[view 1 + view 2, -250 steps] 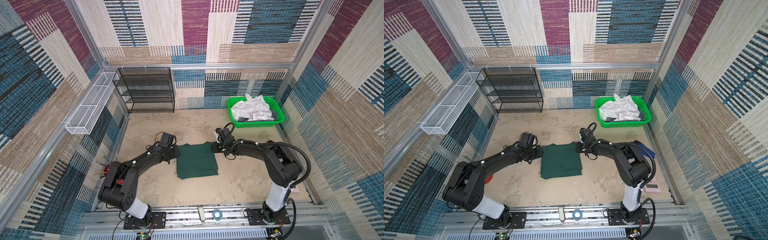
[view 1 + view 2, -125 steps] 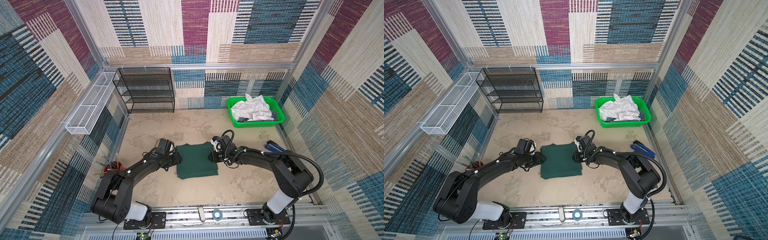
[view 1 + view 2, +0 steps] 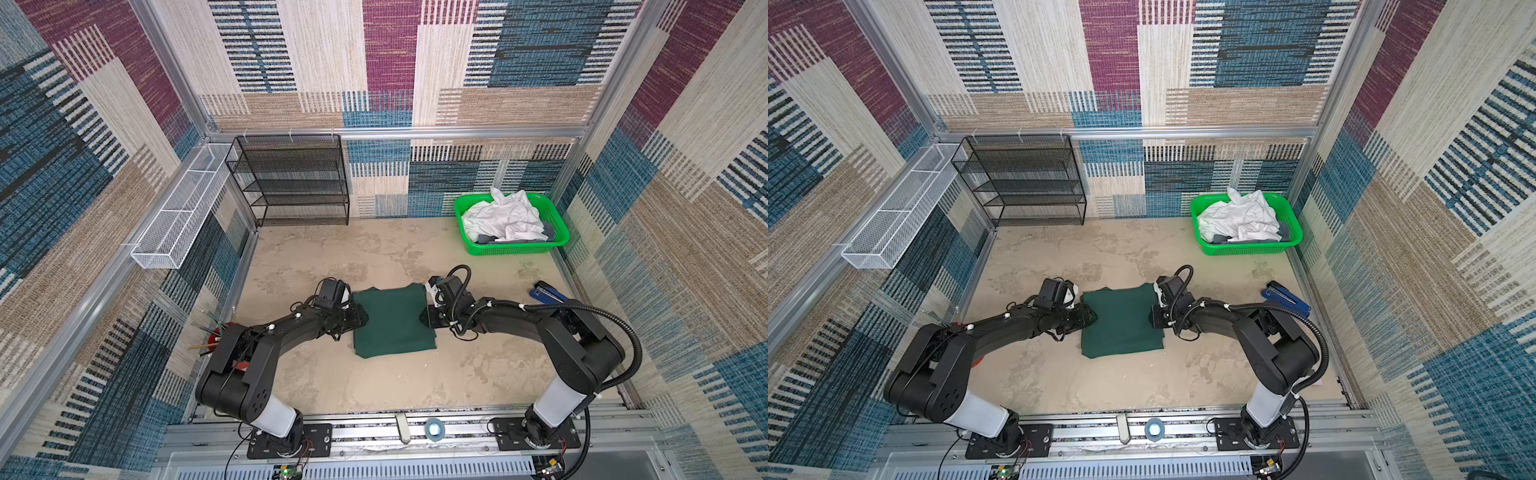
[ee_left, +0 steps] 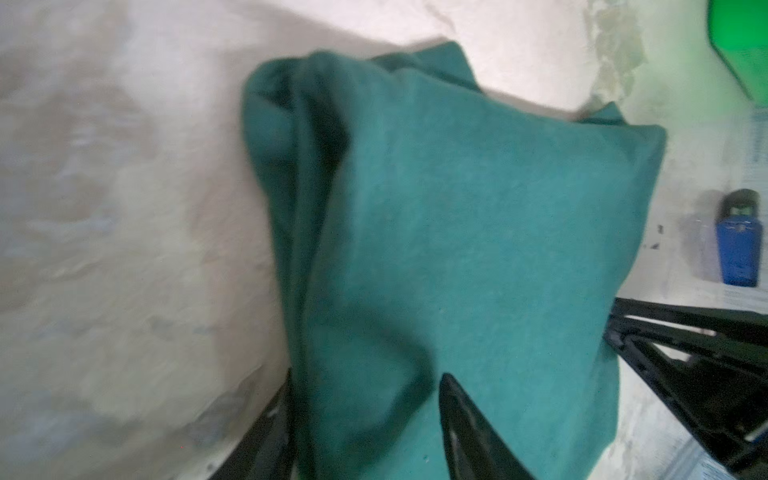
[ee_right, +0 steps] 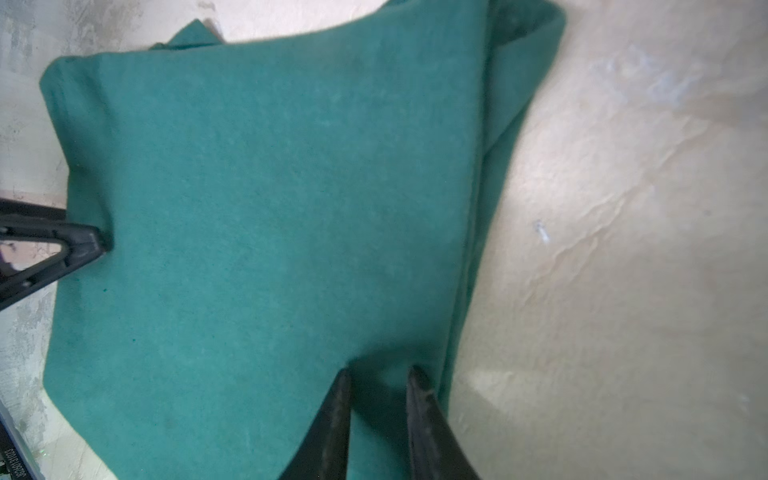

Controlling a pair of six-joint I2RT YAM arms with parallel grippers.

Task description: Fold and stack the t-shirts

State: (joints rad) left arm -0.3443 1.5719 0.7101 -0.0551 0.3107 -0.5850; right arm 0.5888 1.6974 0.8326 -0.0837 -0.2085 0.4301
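Observation:
A dark green t-shirt lies folded into a flat rectangle in the middle of the table. My left gripper is at the middle of its left side, open. One finger is over the cloth and the other at its edge. At the shirt's right side my right gripper stands open by a narrow gap, both tips over the cloth close to the edge. Crumpled white t-shirts and some grey fabric fill the green basket at the back right.
A black mesh rack stands against the back wall, and a white wire basket hangs on the left wall. A blue stapler lies behind the right arm. A red cup of pencils sits by the left arm.
Both grippers have slid from the shirt's back corners toward the front along its sides. The shirt itself has not shifted.

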